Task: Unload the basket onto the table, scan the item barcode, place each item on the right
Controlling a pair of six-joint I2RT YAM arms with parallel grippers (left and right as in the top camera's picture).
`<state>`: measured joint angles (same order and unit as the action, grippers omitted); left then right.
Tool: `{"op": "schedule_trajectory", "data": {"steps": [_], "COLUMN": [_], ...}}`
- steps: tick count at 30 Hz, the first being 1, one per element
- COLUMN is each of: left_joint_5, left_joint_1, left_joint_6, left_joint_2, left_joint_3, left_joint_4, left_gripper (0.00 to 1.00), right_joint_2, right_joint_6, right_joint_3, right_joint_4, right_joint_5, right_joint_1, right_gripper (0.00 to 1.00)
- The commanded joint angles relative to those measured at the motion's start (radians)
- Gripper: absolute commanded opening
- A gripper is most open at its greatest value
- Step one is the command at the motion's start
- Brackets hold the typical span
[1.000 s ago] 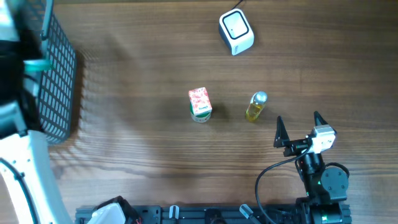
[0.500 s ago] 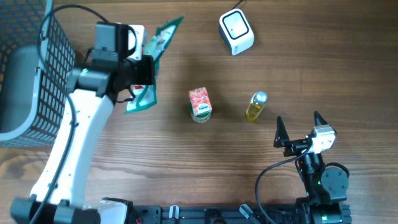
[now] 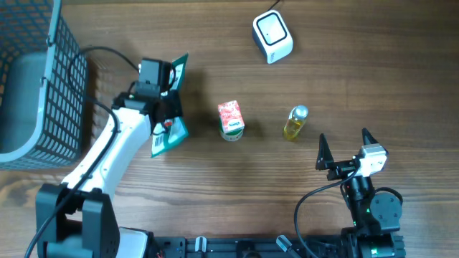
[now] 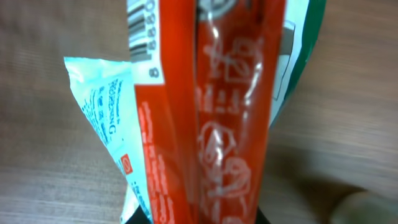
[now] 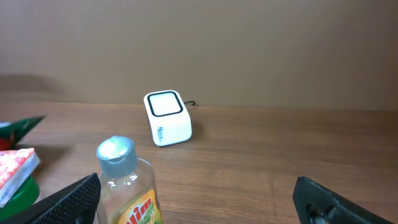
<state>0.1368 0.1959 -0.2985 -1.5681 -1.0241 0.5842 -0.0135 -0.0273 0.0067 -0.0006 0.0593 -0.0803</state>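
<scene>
Two claws: left claw (image 3: pixel 165 106) tight on packet (image 3: pixel 168 138) near basket (image 3: pixel 68 107), right claw (image 3: pixel 344 140) wide near table (image 3: pixel 215 186) edge.

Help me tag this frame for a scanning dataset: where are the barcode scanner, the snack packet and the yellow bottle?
barcode scanner (image 3: pixel 272 36): overhead view, on its white top face.
snack packet (image 3: pixel 170 134): overhead view, on its lower green end.
yellow bottle (image 3: pixel 293 126): overhead view, on its yellow body.

Dark wood-grain table (image 3: pixel 215 193); plain brown wall (image 5: pixel 261 43) behind it; soft, even light
</scene>
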Motion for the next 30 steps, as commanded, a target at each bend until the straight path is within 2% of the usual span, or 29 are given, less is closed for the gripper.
{"op": "schedule_trajectory", "data": {"steps": [1, 8, 10, 13, 17, 22, 25, 30], "left_joint_5": [0.048, 0.043, 0.044, 0.043, 0.041, 0.04, 0.045, 0.072], "left_joint_1": [0.005, 0.026, 0.044, 0.068, 0.093, 0.103, 0.103, 0.102], "left_joint_6": [-0.029, -0.023, -0.023, -0.02, -0.02, -0.02, 0.06, 0.068], "left_joint_2": [0.002, -0.003, -0.003, -0.005, -0.034, -0.072, -0.044, 0.043], "left_joint_3": [0.088, 0.13, 0.13, 0.13, 0.13, 0.13, 0.118, 0.087], "left_joint_4": [-0.077, -0.114, -0.115, -0.122, -0.121, -0.117, -0.117, -0.105], "left_gripper": [0.04, 0.18, 0.28, 0.49, 0.67, 0.69, 0.75, 0.8], "right_joint_2": [0.002, 0.002, 0.002, 0.002, 0.002, 0.002, 0.002, 0.002], "right_joint_6": [0.008, 0.008, 0.008, 0.008, 0.008, 0.008, 0.008, 0.009], "right_joint_3": [-0.002, -0.002, -0.002, -0.002, -0.002, -0.002, -0.002, -0.002], "right_joint_4": [0.002, 0.002, 0.002, 0.002, 0.002, 0.002, 0.002, 0.002], "right_joint_5": [0.009, 0.009, 0.009, 0.009, 0.009, 0.009, 0.009, 0.009], "right_joint_1": [0.003, 0.003, 0.003, 0.003, 0.003, 0.003, 0.003, 0.003], "right_gripper": [1.0, 1.0, 1.0, 1.0, 1.0, 1.0, 1.0, 1.0]}}
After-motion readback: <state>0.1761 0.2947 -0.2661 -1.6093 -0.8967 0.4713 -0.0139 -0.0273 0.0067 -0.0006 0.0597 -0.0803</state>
